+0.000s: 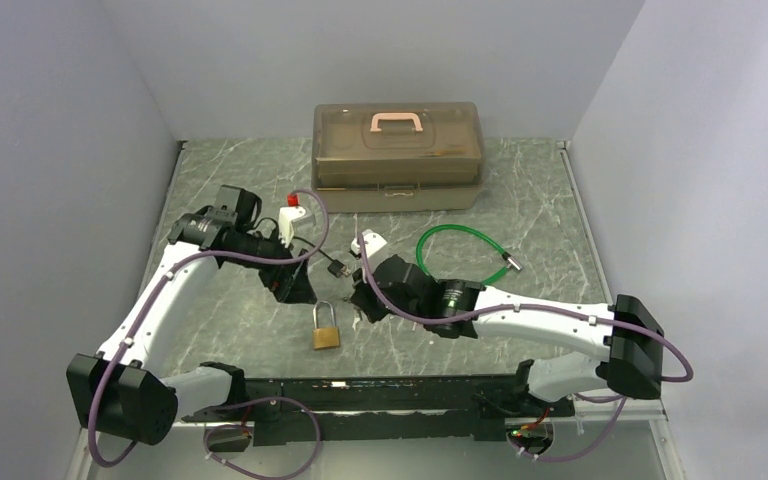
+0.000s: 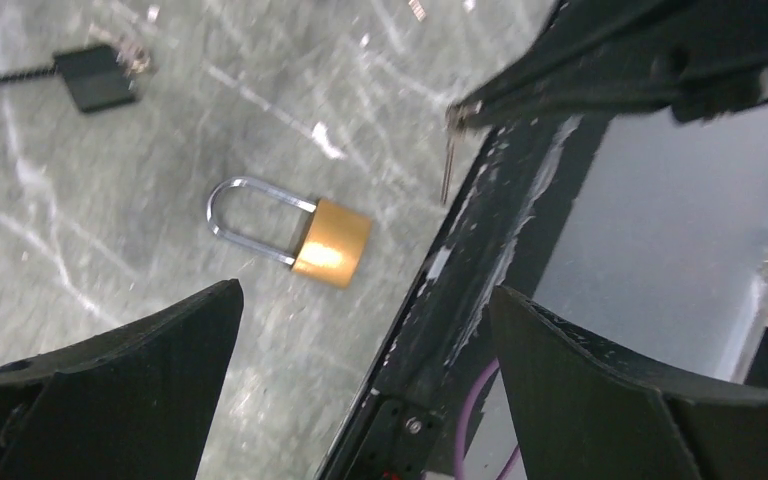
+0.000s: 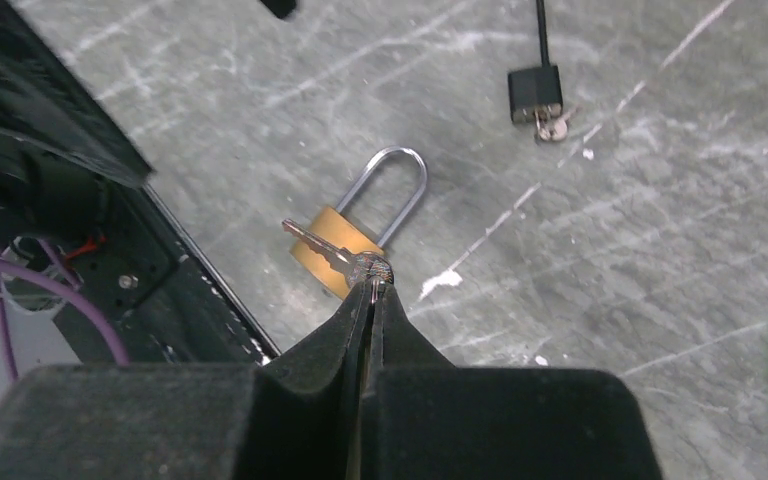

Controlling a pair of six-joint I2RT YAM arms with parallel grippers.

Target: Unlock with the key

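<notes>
The right gripper [image 3: 372,290] pinches the key [image 3: 318,249] by its head, leaving the blade free for the padlock [image 3: 356,230] lying mid-frame on the desk [image 1: 540,230], while the left gripper [image 2: 365,295] hangs spread above it, probably to take the key.

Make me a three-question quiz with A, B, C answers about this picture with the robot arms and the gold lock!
1. Where is the gold padlock?
A. on a shelf
B. lying on the table between the two arms
C. dangling in the air

2. What colour is the cable loop?
A. green
B. blue
C. orange

3. What are the right fingers doing?
A. wide open and empty
B. shut on the key
C. shut on the padlock

Answers:
1 B: the padlock lies flat on the marbled tabletop, in front of both arms.
2 A: the loop beside the right arm is bright green.
3 B: the right wrist view shows the fingers pinched together on the key's head.
</notes>
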